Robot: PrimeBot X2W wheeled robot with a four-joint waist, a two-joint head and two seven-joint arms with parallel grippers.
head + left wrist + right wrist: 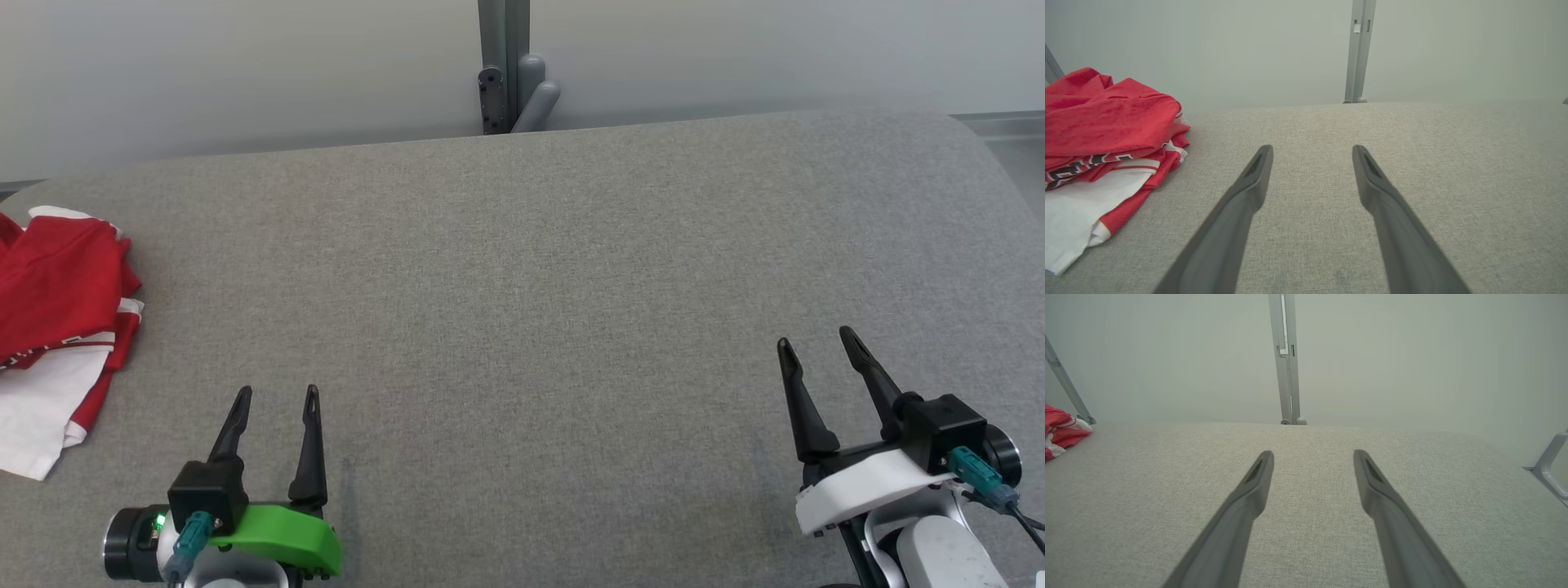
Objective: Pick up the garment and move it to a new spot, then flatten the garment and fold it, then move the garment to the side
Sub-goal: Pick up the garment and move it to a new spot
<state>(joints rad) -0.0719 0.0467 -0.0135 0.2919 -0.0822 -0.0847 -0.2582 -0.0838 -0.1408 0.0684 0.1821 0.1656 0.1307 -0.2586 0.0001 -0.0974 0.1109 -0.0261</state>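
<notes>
While apart from left gripper, garment to its left.

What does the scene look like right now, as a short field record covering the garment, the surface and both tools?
garment: red and white, bunched in a heap at the surface's left edge, partly cut off in the head view
left tool: open, empty, right of the garment and apart from it
right tool: open, empty, over the right side
surface: gray woven fabric top
gray post: behind the far edge, near the middle
task stage: garment not yet picked up
</notes>
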